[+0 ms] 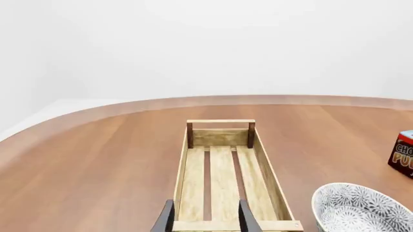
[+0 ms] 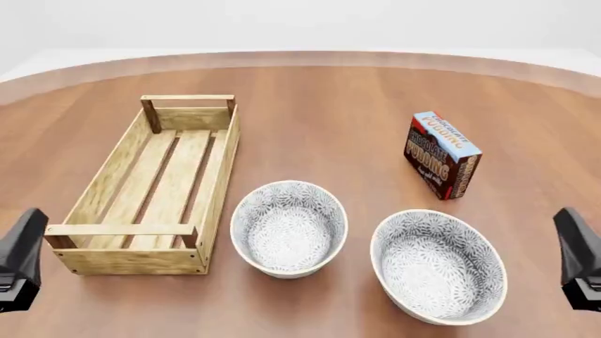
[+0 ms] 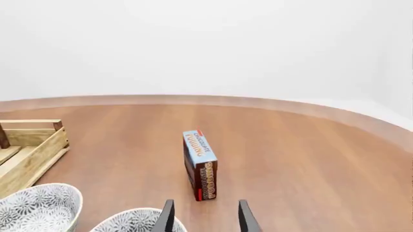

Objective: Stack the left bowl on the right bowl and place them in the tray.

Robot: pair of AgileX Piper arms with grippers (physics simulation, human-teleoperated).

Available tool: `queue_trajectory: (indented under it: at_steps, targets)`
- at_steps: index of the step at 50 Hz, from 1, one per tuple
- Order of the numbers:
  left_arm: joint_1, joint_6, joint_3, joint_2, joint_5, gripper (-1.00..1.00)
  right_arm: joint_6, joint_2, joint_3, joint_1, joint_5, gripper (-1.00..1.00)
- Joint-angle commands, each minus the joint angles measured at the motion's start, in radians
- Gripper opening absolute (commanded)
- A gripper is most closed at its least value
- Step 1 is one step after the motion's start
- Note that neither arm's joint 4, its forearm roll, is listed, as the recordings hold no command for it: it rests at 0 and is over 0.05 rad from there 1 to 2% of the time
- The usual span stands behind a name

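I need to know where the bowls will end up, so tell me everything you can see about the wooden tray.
The tray is a long rectangular crate of light wood with darker corner posts, low sides and a slatted floor with dark gaps between the boards. It is empty and lies flat on the table, left of the left bowl, its long side running away from the arms. Neither bowl nor gripper touches it.

Light is bright and even, approx. from above, no single lamp visible. Shadows are soft and short: a faint dark patch under the left bowl (image 2: pixel 288 229), the right bowl (image 2: pixel 438 266) and the pudding box (image 2: pixel 441 155). No glare on the table (image 2: pixel 319 120), only a mild sheen. All views are sharp, no blur. The table's far edge curves, esp. in the wrist views.
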Motion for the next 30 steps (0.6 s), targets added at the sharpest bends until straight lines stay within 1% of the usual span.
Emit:
queue_trajectory:
  at_steps: [1, 2, 4, 5, 6, 7, 8, 9, 10, 11, 12, 14, 17, 19, 21, 25, 26, 29, 30]
  targets:
    - [0.0, 0.0, 0.0, 0.0, 0.0, 1.0, 0.001, 0.046, -0.002, -0.011, -0.024, 1.0]
    - [0.0, 0.0, 0.0, 0.0, 0.0, 1.0, 0.017, 0.095, 0.0, -0.031, -0.058, 1.0]
    - [0.0, 0.0, 0.0, 0.0, 0.0, 1.0, 0.009, 0.135, -0.002, -0.013, -0.085, 1.0]
    - [0.0, 0.0, 0.0, 0.0, 0.0, 1.0, 0.006, 0.168, -0.006, -0.018, -0.102, 1.0]
    - [0.0, 0.0, 0.0, 0.0, 0.0, 1.0, 0.006, 0.171, -0.006, -0.018, -0.106, 1.0]
    - [0.0, 0.0, 0.0, 0.0, 0.0, 1.0, -0.023, 0.203, -0.018, -0.031, -0.11, 1.0]
    - [0.0, 0.0, 0.0, 0.0, 0.0, 1.0, -0.028, 0.19, -0.03, -0.032, -0.093, 1.0]
    - [0.0, 0.0, 0.0, 0.0, 0.0, 1.0, -0.019, 0.157, -0.052, -0.026, -0.049, 1.0]
    - [0.0, 0.0, 0.0, 0.0, 0.0, 1.0, -0.021, 0.153, -0.066, -0.016, -0.031, 1.0]
    - [0.0, 0.0, 0.0, 0.0, 0.0, 1.0, -0.036, 0.179, -0.073, -0.003, -0.037, 1.0]
    - [0.0, 0.0, 0.0, 0.0, 0.0, 1.0, -0.036, 0.191, -0.092, 0.024, -0.027, 1.0]
    - [0.0, 0.0, 0.0, 0.0, 0.0, 1.0, -0.038, 0.209, -0.109, 0.031, -0.021, 1.0]
    - [0.0, 0.0, 0.0, 0.0, 0.0, 1.0, -0.034, 0.326, -0.175, 0.074, -0.034, 1.0]
    - [0.0, 0.0, 0.0, 0.0, 0.0, 1.0, -0.054, 0.436, -0.225, 0.146, -0.058, 1.0]
    - [0.0, 0.0, 0.0, 0.0, 0.0, 1.0, -0.061, 0.547, -0.278, 0.197, -0.075, 1.0]
    - [0.0, 0.0, 0.0, 0.0, 0.0, 1.0, -0.065, 0.645, -0.376, 0.249, -0.06, 1.0]
    - [0.0, 0.0, 0.0, 0.0, 0.0, 1.0, -0.065, 0.646, -0.376, 0.249, -0.06, 1.0]
    - [0.0, 0.0, 0.0, 0.0, 0.0, 1.0, -0.097, 0.746, -0.446, 0.292, -0.052, 1.0]
    - [0.0, 0.0, 0.0, 0.0, 0.0, 1.0, -0.099, 0.778, -0.48, 0.304, -0.038, 1.0]
